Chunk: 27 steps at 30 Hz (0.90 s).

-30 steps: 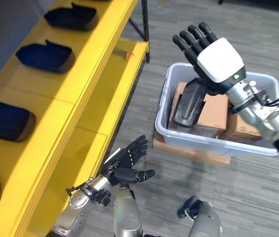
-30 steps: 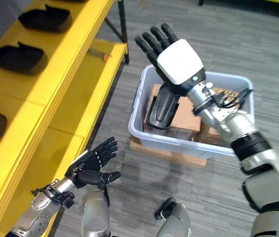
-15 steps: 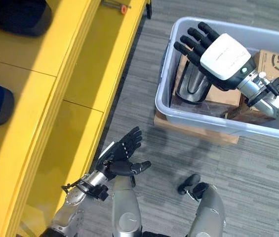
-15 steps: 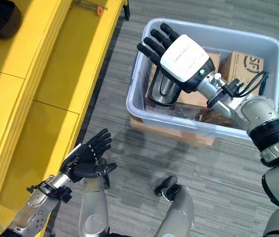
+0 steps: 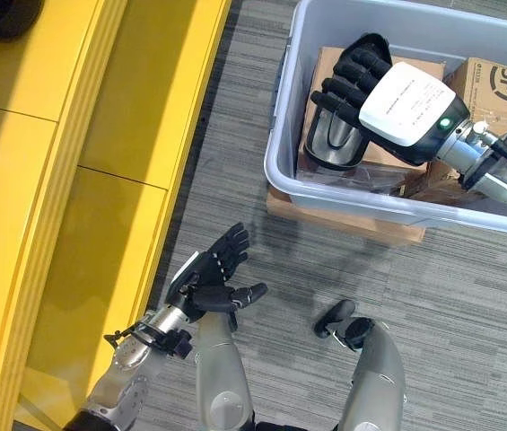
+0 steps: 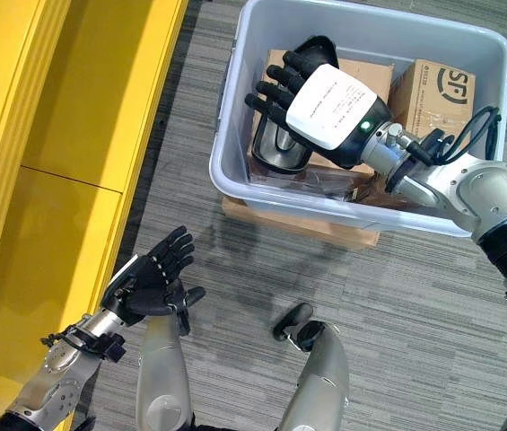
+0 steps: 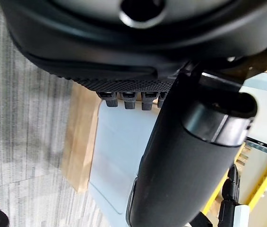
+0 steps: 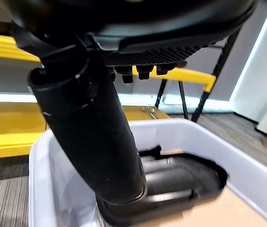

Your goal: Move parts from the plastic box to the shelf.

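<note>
Right hand (image 5: 397, 99) fingers straight, unclenched, just over black part (image 5: 336, 144) in plastic box (image 5: 343, 202); shallow reach risks slipping off, tipping part.

I stand in what looks like a workshop or storeroom — grey carpet floor (image 5: 235, 197) underfoot, a long yellow shelf (image 5: 74, 180) on a dark metal frame at my left, and a pale plastic box (image 6: 235, 171) packed with cardboard cartons (image 6: 432, 90) and a dark moulded part (image 5: 334, 144) — stock to sort.
</note>
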Available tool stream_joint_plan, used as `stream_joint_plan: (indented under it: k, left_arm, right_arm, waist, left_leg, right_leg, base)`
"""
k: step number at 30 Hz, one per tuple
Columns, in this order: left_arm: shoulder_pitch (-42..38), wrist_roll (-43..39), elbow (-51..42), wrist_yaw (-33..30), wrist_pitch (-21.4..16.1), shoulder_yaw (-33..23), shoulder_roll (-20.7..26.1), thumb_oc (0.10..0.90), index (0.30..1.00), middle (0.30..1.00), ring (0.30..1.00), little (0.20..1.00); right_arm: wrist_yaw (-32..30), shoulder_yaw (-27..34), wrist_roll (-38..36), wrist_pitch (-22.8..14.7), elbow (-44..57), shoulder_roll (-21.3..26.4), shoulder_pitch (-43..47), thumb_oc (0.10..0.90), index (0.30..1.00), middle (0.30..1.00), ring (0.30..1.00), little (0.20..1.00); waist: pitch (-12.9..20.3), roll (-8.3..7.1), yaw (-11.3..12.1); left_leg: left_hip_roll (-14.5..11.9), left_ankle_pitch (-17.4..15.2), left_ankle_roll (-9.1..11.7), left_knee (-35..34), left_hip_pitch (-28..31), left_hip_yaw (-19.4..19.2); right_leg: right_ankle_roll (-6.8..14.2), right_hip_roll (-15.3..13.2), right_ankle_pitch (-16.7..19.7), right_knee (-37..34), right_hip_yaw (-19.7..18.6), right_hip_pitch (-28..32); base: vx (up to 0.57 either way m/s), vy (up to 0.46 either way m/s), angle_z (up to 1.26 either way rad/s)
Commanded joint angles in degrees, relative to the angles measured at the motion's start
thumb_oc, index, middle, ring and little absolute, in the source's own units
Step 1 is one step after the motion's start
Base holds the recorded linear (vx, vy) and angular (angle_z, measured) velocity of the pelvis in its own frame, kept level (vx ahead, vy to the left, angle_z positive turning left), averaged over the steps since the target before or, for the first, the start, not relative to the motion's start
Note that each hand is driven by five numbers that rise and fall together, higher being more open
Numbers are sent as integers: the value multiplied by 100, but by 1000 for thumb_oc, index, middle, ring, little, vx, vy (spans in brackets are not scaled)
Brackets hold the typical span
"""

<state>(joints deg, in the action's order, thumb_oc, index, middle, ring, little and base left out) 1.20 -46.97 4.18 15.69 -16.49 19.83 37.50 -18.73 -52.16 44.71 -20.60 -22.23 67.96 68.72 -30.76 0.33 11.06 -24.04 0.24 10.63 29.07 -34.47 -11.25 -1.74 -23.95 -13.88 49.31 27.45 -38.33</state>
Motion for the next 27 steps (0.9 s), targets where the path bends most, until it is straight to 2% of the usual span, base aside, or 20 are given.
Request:
stream_joint_plan:
  k: [1, 6, 12, 16, 23, 27]
  left_arm:
    - [58, -141, -493, 240, -413, -281, 231, 900, 1000, 1000, 1000, 1000]
    - [46, -103, -446, 263, -273, -291, 263, 900, 1000, 1000, 1000, 1000]
    - [18, -131, -374, 322, -307, -276, 296, 900, 1000, 1000, 1000, 1000]
    - [32, -82, -426, 369, -207, -316, 314, 900, 1000, 1000, 1000, 1000]
    - [84, -100, -524, 448, -161, -418, 381, 900, 1000, 1000, 1000, 1000]
    - [167, -31, -581, 454, -172, -507, 463, 900, 1000, 1000, 1000, 1000]
  right_arm:
    - [-99, -5, -621, 363, 151, 253, 1023, 900, 1000, 1000, 1000, 1000]
    - [89, -95, -701, 441, 6, 359, 1096, 900, 1000, 1000, 1000, 1000]
    - [164, -133, -760, 517, -5, 400, 1130, 900, 1000, 1000, 1000, 1000]
    - [325, -58, -1051, 695, 143, 430, 1114, 900, 1000, 1000, 1000, 1000]
    - [661, 43, -1012, 868, 518, 604, 1035, 900, 1000, 1000, 1000, 1000]
    - [348, 194, -671, 1149, 823, 715, 889, 900, 1000, 1000, 1000, 1000]
  waist:
    - [97, -34, 97]
    - [97, -51, 100]
    - [97, -58, 86]
    - [97, -63, 75]
    - [97, -108, 38]
    - [97, -159, 38]
  left_leg:
    - [209, -66, -243, -258, -249, -77]
    - [214, -86, -255, -136, -504, -20]
    - [217, -110, -266, -32, -727, 34]
    - [196, -128, -272, 57, -899, 77]
    - [143, -108, -257, 217, -1361, 228]
    - [131, -129, -274, 333, -1615, 326]
  right_leg:
    - [383, 475, -844, 677, -169, -61]
    - [338, 482, -893, 817, -120, -261]
    - [313, 489, -909, 902, -86, -444]
    - [305, 485, -939, 980, -74, -566]
    - [296, 470, -912, 1059, -60, -924]
    - [311, 492, -879, 1112, -22, -1100]
  base:
    - [28, -57, 2]
    - [31, -64, 4]
    - [9, -33, 4]
    - [15, -25, 2]
    - [8, -20, 0]
    - [24, -71, 5]
